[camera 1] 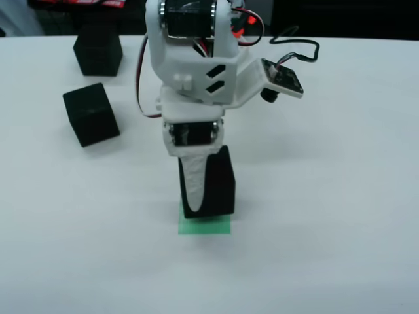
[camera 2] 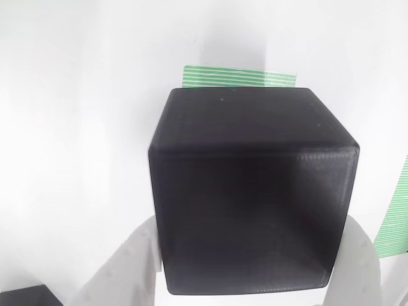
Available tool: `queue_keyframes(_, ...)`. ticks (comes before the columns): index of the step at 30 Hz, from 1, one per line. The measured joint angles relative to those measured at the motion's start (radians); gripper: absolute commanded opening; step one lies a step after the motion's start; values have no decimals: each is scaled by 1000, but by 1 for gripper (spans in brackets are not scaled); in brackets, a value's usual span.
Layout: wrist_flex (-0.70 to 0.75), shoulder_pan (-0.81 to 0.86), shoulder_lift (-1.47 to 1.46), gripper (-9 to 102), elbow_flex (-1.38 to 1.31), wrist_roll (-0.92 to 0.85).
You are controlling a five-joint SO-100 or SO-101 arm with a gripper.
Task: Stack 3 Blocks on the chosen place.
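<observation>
Bright even light, washed-out white, soft shadows, slight blur

I see a plain white table [camera 1: 340, 229] running across the overhead view, matte and bare over most of its right half. Beyond its far edge lies a dark, shadowed backdrop [camera 1: 366, 19]. At the top left, a flat red and black object [camera 1: 72, 3] sits against that backdrop, cut off by the frame; I cannot tell what it is. In the close-up view, a slanted green striped strip [camera 2: 396, 210] touches the right edge.
</observation>
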Motion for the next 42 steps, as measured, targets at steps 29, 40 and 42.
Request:
queue_keyframes(29,-83,-25,-55,35,104,-71)
queue_keyframes(40,75,89,430,35,181,-489)
queue_keyframes(42,89,175,492,35,209,-591)
